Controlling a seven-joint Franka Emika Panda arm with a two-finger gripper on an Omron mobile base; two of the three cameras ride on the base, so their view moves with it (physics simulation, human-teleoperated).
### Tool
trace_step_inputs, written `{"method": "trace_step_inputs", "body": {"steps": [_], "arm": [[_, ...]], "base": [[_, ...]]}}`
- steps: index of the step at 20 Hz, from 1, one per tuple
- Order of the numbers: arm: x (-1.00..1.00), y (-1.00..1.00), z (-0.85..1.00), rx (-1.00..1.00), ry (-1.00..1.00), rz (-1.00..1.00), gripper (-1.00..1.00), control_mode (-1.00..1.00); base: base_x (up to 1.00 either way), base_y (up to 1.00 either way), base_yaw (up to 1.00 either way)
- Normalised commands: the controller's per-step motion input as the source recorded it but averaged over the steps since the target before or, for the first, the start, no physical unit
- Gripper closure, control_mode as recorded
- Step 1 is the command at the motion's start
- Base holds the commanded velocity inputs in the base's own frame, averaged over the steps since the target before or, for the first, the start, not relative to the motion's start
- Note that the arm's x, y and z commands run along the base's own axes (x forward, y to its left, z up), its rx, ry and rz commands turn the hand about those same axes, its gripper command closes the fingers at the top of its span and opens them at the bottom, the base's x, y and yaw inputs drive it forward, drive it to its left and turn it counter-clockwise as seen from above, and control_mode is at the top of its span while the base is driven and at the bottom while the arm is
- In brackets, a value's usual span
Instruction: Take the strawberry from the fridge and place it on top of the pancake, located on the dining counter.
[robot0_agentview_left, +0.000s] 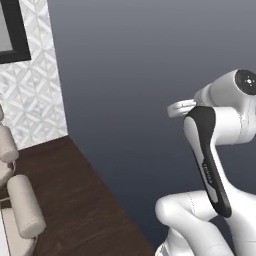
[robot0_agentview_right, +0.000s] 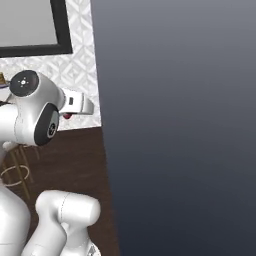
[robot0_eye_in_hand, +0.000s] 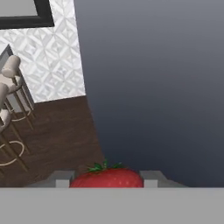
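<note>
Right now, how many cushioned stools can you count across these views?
3, maybe more hidden. In the hand view, one tan stool stands against the patterned wall at left, and a second stool sits nearer, cut by the left edge; the left base view shows a third.

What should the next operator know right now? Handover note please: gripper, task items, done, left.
Gripper: shut on the strawberry, which sits between the fingertips in the hand view, green leaves on top.
Surroundings: a dark grey panel fills the space ahead; tan stools stand off to the left on the dark wood floor.
Done: strawberry picked up.
Left: carry it to the dining counter and set it on the pancake.
</note>
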Motion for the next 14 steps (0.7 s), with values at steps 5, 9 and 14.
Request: {"method": "trace_step_inputs", "body": {"steps": [5,9,14], "arm": [[0.0,0.0,0.0,0.0,0.0,0.0,1.0,1.0],[0.0,0.0,0.0,0.0,0.0,0.0,1.0,1.0],[0.0,0.0,0.0,0.0,0.0,0.0,1.0,1.0]], "base": [[1.0,-0.02,0.53],[1.0,-0.4,0.54],[1.0,-0.55,0.53]]}}
